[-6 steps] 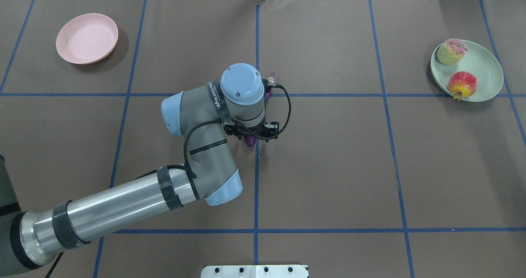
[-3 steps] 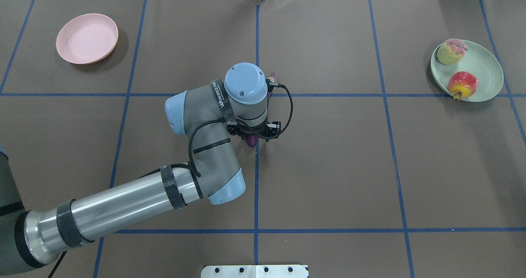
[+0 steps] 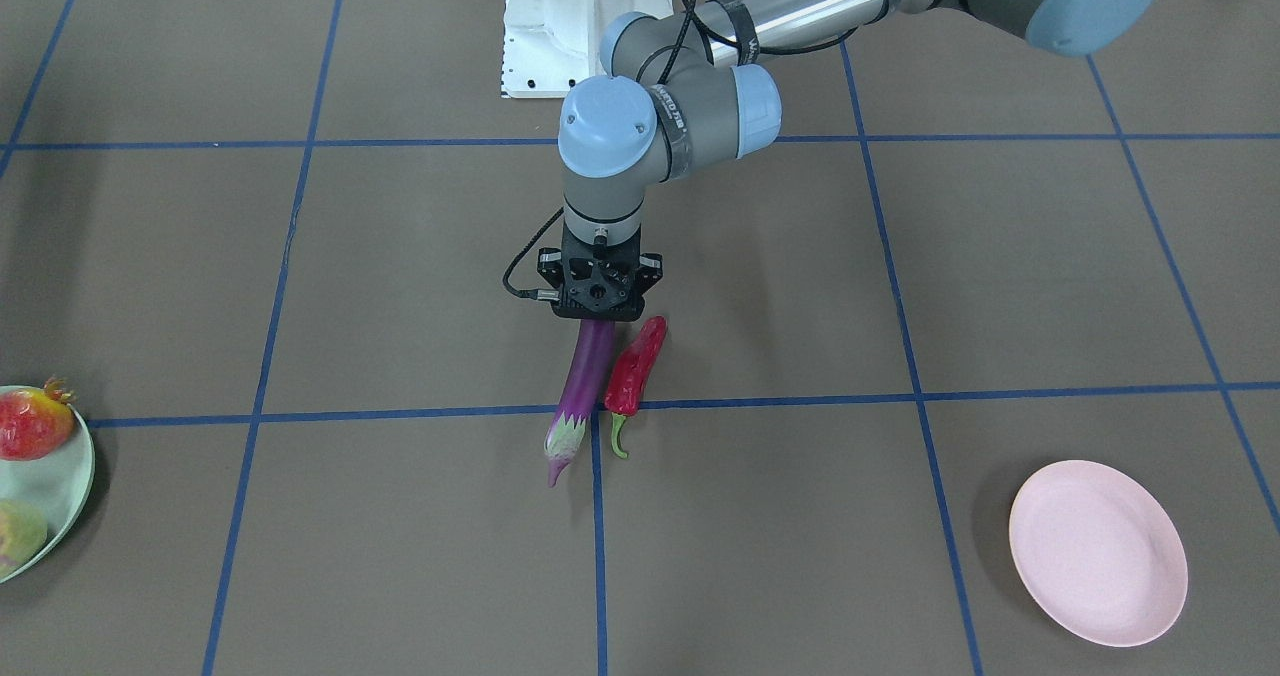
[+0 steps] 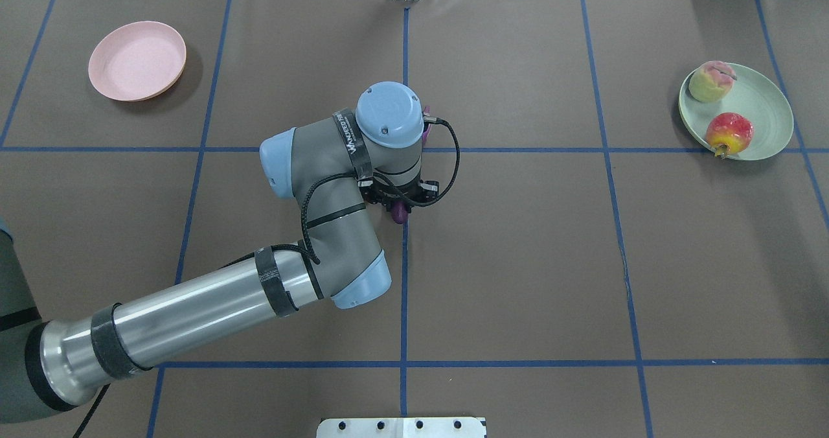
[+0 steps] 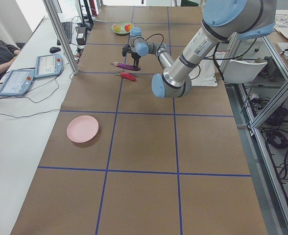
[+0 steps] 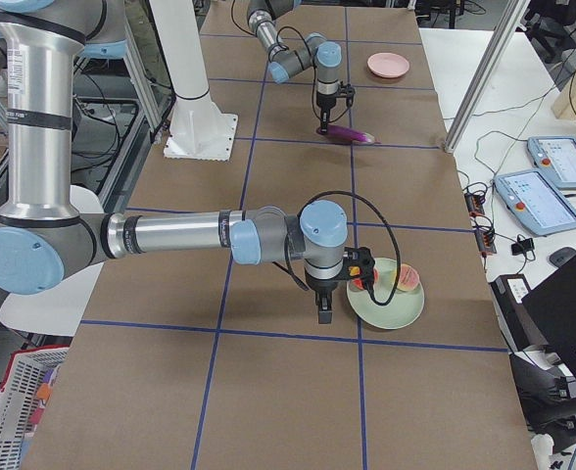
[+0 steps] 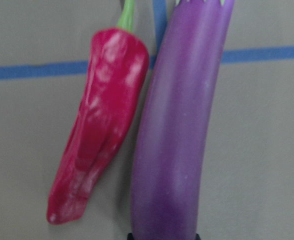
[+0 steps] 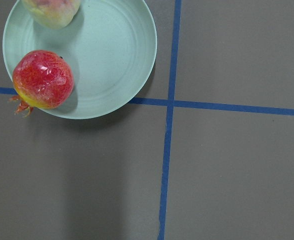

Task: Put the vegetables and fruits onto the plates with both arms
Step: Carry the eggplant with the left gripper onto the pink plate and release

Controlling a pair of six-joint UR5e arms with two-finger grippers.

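My left gripper is shut on the blunt end of the purple eggplant near the table's middle; the eggplant's tip shows below the wrist in the overhead view. The red chili lies right beside the eggplant and also shows in the left wrist view. The pink plate holds nothing. The mint green plate holds the pomegranate and the peach. My right gripper hangs beside the green plate; I cannot tell whether it is open or shut.
The white base mount sits at the table's near edge. Blue tape lines cross the brown table cover. Tablets and cables lie beyond the table's far edge.
My left wrist has shifted a little toward the table's far side, and the eggplant's held end moved with it. The plates and fruits have not moved.
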